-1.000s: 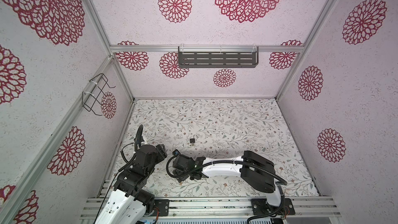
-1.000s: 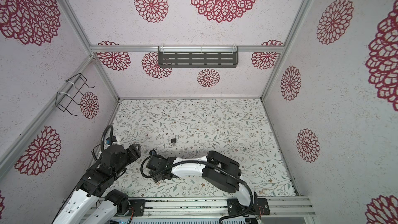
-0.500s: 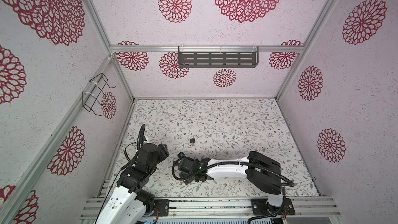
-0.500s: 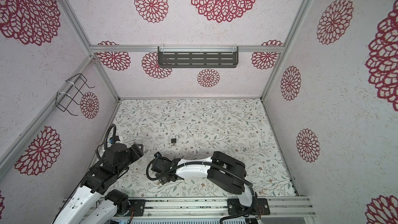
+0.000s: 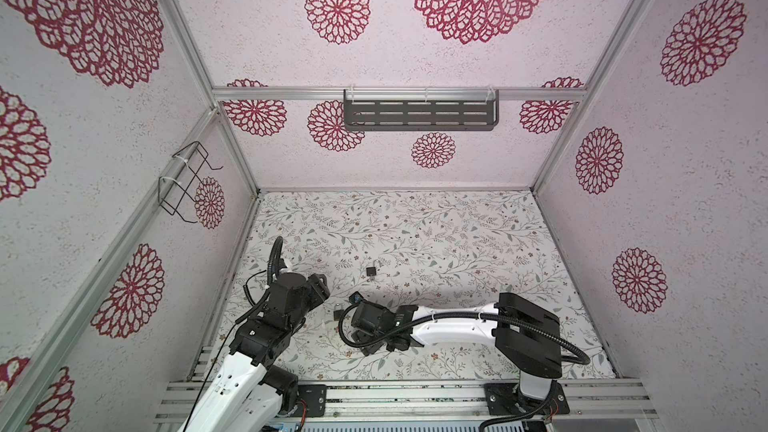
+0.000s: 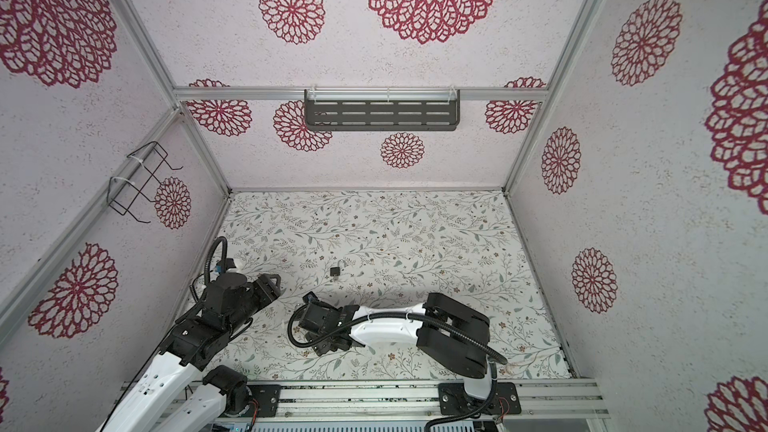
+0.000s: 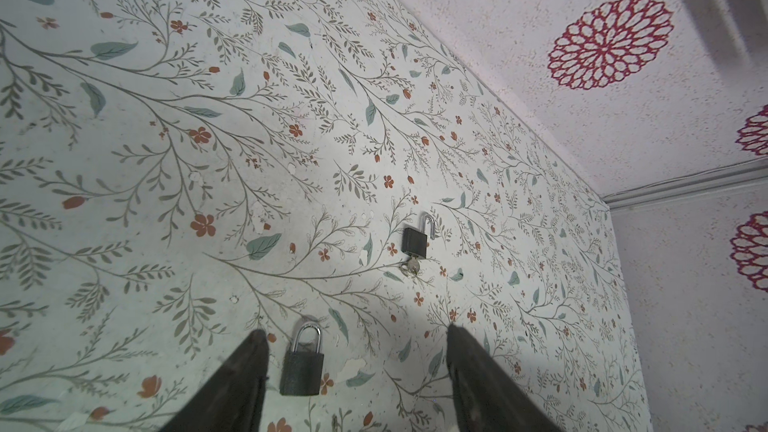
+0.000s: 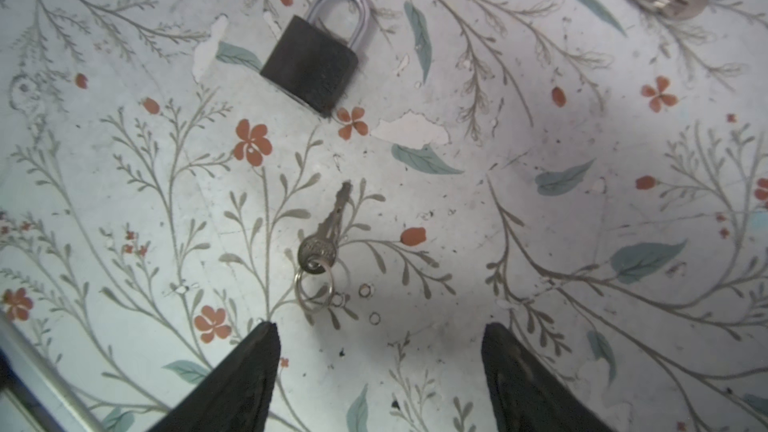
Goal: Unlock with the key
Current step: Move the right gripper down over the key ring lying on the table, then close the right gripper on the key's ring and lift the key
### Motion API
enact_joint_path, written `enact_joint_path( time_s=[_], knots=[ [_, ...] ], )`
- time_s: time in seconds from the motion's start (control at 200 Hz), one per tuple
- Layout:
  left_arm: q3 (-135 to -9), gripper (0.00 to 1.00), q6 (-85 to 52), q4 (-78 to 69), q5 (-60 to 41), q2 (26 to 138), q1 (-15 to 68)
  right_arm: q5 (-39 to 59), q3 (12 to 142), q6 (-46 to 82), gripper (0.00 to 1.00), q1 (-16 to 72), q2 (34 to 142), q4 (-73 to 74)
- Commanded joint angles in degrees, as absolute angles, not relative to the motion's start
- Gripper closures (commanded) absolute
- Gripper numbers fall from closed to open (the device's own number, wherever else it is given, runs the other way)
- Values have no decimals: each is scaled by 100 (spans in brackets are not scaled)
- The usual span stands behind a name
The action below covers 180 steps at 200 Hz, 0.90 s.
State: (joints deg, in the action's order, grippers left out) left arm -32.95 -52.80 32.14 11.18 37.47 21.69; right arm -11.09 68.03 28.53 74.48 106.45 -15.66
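Floral tabletop (image 5: 457, 243) — both pincers spread, empty: left gripper (image 7: 355, 331) hangs near the shut padlock (image 7: 301, 371), right gripper (image 8: 379, 326) by the loose key (image 8: 322, 238). Shut padlock lies in the left half, nearer the front edge. Open padlock (image 7: 414, 241), second key (image 7: 411, 270) in it, lies toward centre. Loose key — flat just beside the shut padlock, not touching.

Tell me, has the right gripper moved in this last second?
Yes. In a top view the right gripper has slid slightly rightward, judged against the open padlock, which lies unmoved.
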Motion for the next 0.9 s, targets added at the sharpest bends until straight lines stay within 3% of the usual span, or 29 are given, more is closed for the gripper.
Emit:
enact_joint_path(
  time_s=[0.0,0.46,0.896],
  knots=[
    [-3305,30,-5326,3158,1155,3700,2096,-932,7000,2952,24,7462,10583,-1462],
    [-3226,30,-5414,3366,1353,3431,2083,-784,7483,3031,50,7454,11113,-1670],
    [-3208,29,-5388,3401,1389,3464,2083,-806,7853,3081,64,7509,11529,-2123]
  ],
)
